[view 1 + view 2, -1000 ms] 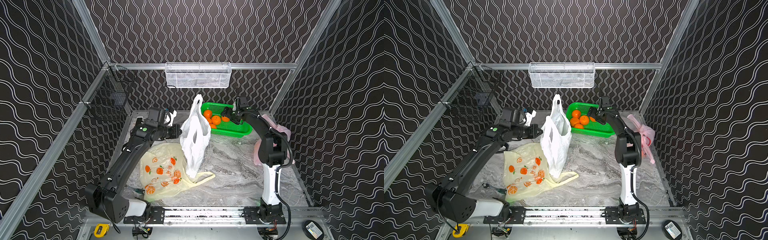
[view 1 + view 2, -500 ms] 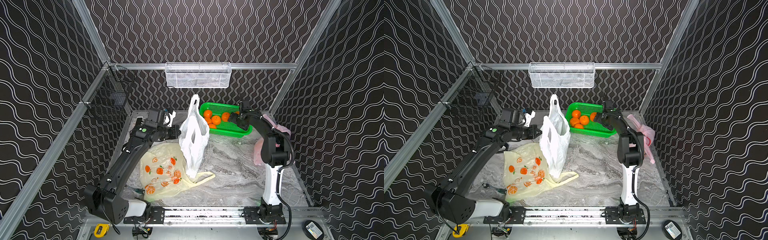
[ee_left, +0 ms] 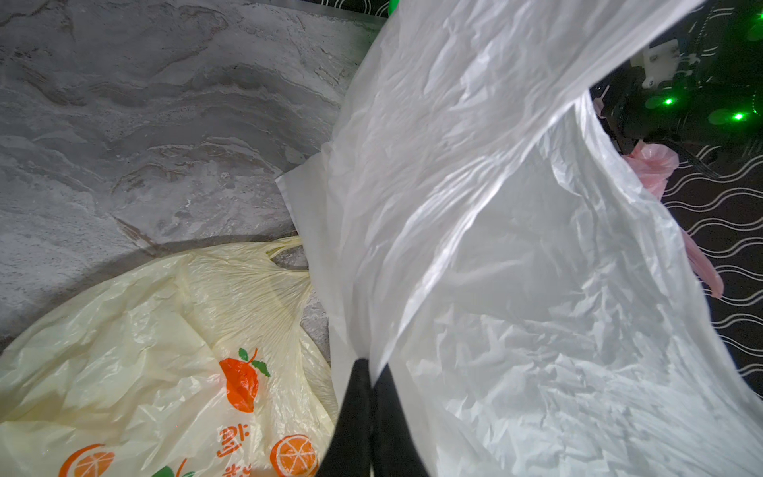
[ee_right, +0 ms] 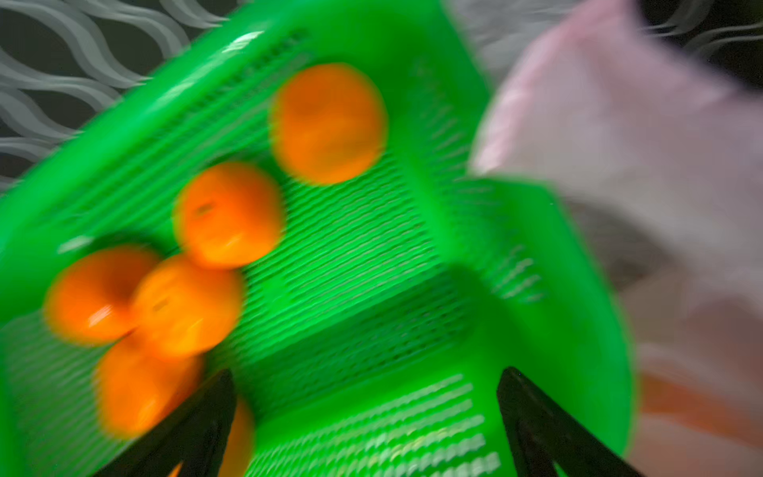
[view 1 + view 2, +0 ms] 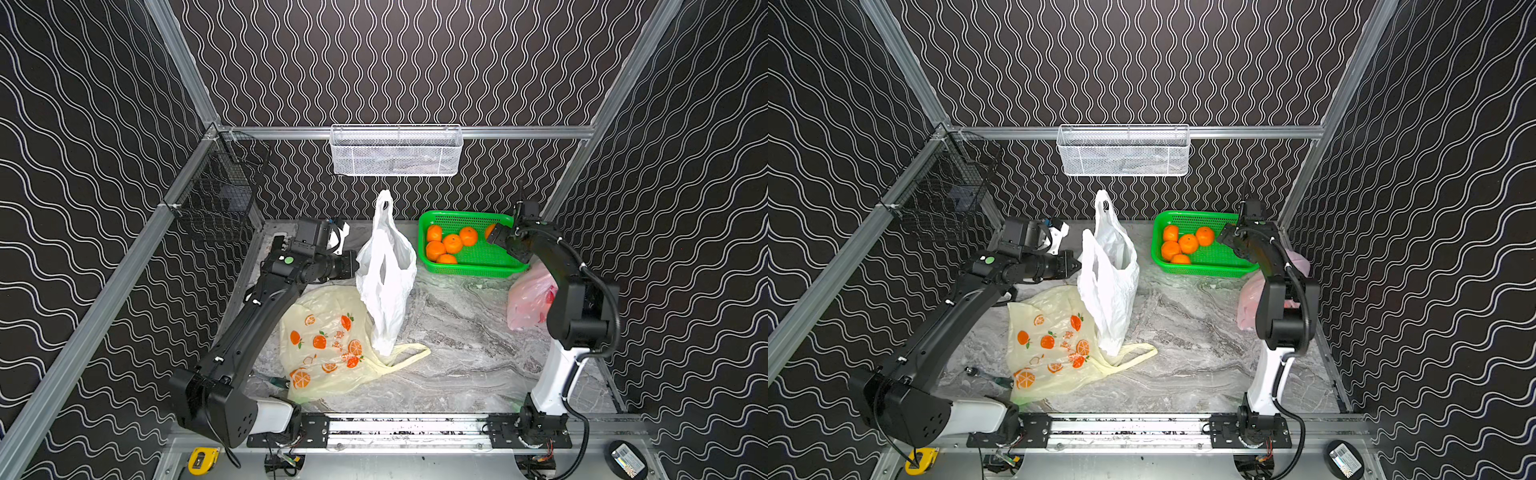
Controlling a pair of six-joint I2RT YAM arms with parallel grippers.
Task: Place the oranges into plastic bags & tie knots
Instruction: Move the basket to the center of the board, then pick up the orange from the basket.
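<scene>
The white bag point(image 5: 386, 274) is pinched at its edge by the left hand point(image 3: 373, 382), upright on the worktop point(image 5: 457, 332). The right hand point(image 4: 365, 371) is spread over the green basket point(image 5: 461, 217) where the oranges point(image 5: 452, 243) lie.

1. The oranges point(image 5: 452, 243): six small, round, bright fruits lie in the green basket point(image 5: 457, 215). Five are bunched at its left end, and one sits apart, partly hidden.
2. The white bag point(image 5: 386, 282): plain, thin and crinkled, it stands upright mid-table with one handle stretched high. Its side edge is pinched in the closed left gripper point(image 3: 373, 371).
3. The yellow bag point(image 5: 316, 307): pale with orange prints, it lies flat and rumpled under the white bag's foot, with one handle loop trailing out.
4. The pink bag point(image 5: 528, 299): translucent, it is heaped just beside the basket.
</scene>
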